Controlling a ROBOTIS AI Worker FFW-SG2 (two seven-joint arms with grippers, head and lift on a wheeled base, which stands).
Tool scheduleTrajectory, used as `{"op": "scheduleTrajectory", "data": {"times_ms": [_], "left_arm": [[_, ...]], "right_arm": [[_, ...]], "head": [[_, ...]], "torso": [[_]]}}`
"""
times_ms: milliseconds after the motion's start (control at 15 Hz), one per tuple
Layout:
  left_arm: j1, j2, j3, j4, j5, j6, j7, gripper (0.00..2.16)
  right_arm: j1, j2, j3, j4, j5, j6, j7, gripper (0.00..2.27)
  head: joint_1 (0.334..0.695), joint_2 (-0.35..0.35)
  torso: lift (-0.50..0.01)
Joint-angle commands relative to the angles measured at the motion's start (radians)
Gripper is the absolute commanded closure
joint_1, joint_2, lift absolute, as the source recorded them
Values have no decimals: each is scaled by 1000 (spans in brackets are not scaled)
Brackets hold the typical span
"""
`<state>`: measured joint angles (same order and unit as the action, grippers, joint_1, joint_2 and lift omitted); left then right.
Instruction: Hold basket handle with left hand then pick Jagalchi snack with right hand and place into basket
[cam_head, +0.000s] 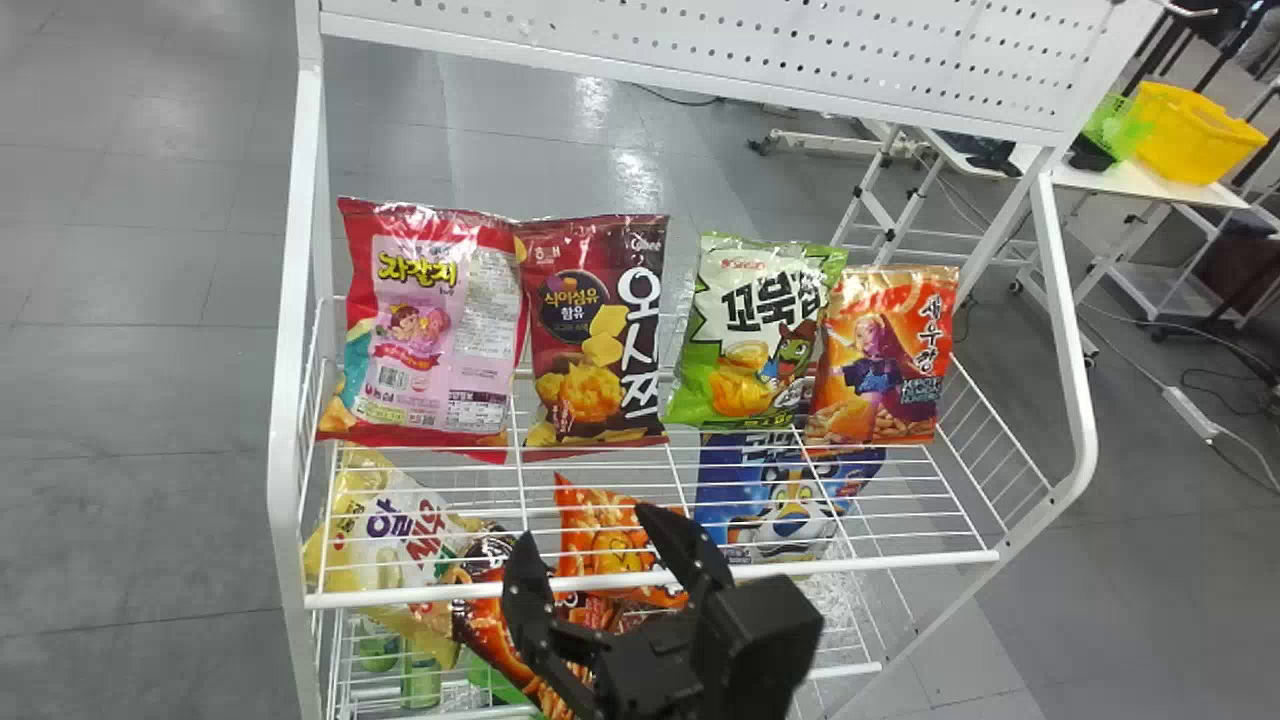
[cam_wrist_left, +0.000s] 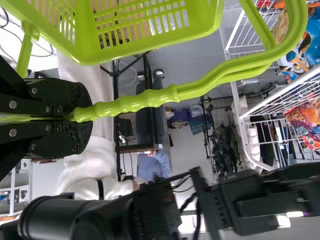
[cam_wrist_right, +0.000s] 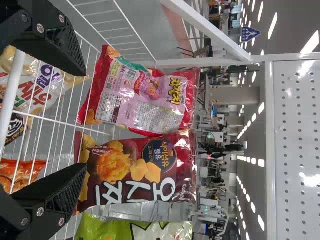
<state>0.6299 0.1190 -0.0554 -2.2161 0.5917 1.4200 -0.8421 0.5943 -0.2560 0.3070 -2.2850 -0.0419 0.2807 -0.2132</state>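
Black robot hardware, part angular, part rounded

The right gripper (cam_head: 583, 522) is black, with two wedge-shaped fingers (cam_wrist_right: 52, 42) that narrow towards their ends. A fine, ridged texture covers their sloping faces, and round silver screws (cam_wrist_right: 40, 212) dot the joints (they stand out brightly against the dark parts). The left gripper (cam_wrist_left: 86, 117) is also black, its broad, flat fingers blunt and rounded at the ends, with silver screws and a rough, raised pattern. The right arm (cam_wrist_left: 65, 220) combines a thick, glossy black cylinder with boxy black housings; dark cables (cam_wrist_left: 198, 215) curve beside them.

Basket (cam_wrist_left: 84, 42) smooth, glossy plastic; Jagalchi snack (cam_head: 430, 330) shiny, crinkled film; rack (cam_head: 284, 500) painted metal; floor (cam_head: 150, 400) smooth, faintly glossy.
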Motion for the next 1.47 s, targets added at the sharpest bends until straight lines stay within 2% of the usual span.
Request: {"op": "scheduleTrajectory", "data": {"times_ms": [0, 200, 533, 1133, 1400], "left_arm": [[-6, 4, -6, 9, 0, 0, -3, 2105], [1, 10, -6, 19, 2, 0, -6, 2101], [1, 10, -8, 33, 0, 0, -5, 2105], [-6, 24, -8, 42, 2, 0, -5, 2105], [-19, 30, -6, 67, 7, -9, -9, 2105]], "right_arm": [[-83, 37, 38, 55, 25, 22, -2, 184], [-209, 81, 73, 174, 27, 38, -9, 181], [-416, 132, 100, 345, 5, 81, -6, 137], [-673, 224, 121, 656, -1, 41, -2, 107], [-723, 257, 119, 722, 4, 4, -17, 110]], "head": [[695, -341], [695, -293], [695, -191], [695, -121], [695, -83]], "torso": [[-9], [-9], [-9], [-9], [-9]]}}
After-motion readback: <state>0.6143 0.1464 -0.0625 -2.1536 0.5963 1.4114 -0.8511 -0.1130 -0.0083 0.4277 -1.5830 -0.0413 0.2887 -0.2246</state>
